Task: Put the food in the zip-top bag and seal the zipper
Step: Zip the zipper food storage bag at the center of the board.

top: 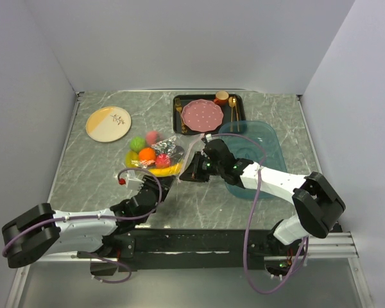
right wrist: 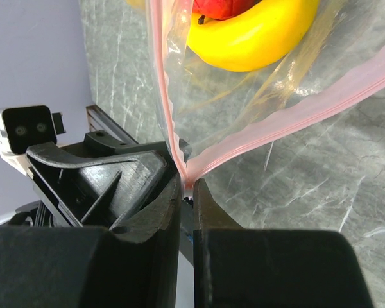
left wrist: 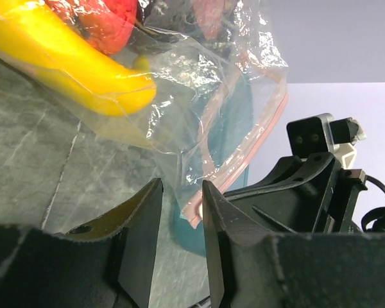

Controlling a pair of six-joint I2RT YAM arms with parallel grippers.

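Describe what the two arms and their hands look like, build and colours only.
The left arm and the right arm each have white links between bulky black joints, with a mauve cable looping alongside. The left hand and right hand are matt black, each with two wedge-shaped fingers. A white-cased camera block sits on the left wrist.

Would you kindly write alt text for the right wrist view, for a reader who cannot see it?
The right end effector pinches the pink zipper at the clear bag's corner. A banana and a red fruit lie inside, above a grey marbled table; the left arm shows beside it.
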